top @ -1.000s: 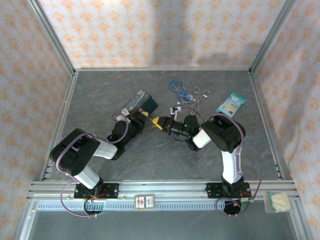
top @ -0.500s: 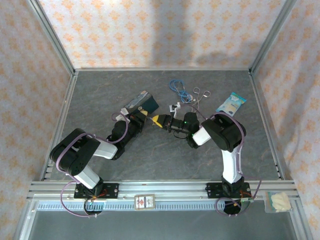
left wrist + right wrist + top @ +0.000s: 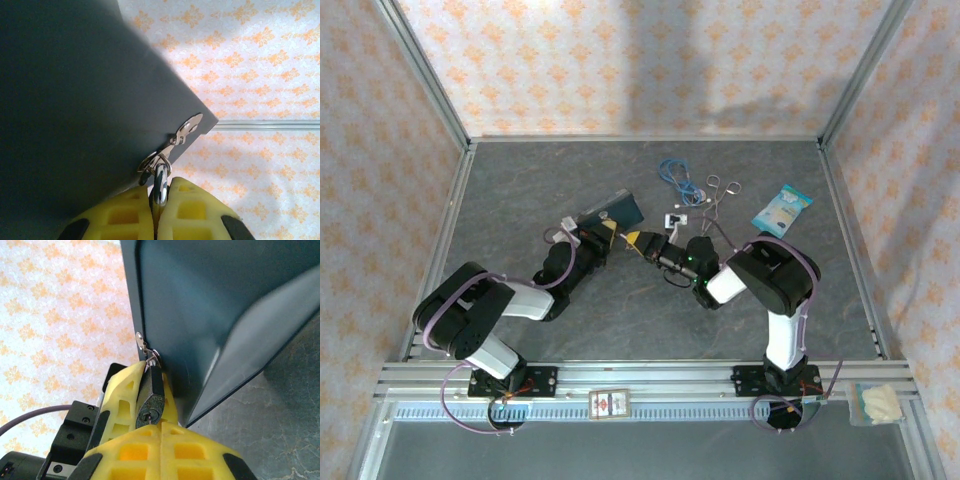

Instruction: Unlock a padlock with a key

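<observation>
Padlock point(image 3: 150, 409) at lower centre of right wrist view, hanging from hasp point(image 3: 189, 127) on dark tin point(image 3: 200, 305), keyhole facing camera. Left fingers point(image 3: 195, 205) clamped on padlock body. Right fingers point(image 3: 195, 435) pressed together just below keyhole; anything pinched between them cannot be told.

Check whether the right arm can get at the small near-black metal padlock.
Likely yes: the right gripper sits shut right at the padlock, whose keyhole end is bare and faces it. The left gripper clamps the padlock from the far side, off that path.
</observation>
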`<move>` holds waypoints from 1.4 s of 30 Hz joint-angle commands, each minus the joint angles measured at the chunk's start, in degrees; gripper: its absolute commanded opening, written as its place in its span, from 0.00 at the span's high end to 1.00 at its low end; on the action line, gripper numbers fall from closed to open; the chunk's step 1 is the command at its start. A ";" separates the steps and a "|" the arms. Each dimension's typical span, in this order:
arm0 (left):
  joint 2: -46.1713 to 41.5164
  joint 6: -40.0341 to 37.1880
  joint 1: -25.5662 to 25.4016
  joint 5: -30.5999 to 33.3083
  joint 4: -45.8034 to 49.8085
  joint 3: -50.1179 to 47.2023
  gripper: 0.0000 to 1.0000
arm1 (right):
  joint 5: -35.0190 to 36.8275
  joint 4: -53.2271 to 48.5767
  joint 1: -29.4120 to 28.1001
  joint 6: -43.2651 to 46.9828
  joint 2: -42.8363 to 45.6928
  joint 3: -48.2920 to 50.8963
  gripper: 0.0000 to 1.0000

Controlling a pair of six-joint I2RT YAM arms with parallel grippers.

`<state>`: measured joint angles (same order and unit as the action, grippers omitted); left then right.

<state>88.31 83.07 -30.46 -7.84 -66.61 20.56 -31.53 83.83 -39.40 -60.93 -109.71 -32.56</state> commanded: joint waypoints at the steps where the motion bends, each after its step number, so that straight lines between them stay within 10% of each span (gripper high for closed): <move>1: -3.10 1.76 -2.39 -1.22 0.68 0.05 1.00 | 10.61 3.36 -0.43 -1.06 1.31 0.41 1.00; 42: 3.78 -1.24 -7.11 0.96 -2.17 2.60 1.00 | 8.04 -3.45 -6.84 -4.97 0.15 -4.60 1.00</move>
<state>92.71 83.15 -34.15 2.22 -66.96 20.88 -20.80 77.73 -44.23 -67.81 -109.60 -33.41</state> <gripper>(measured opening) 0.051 0.047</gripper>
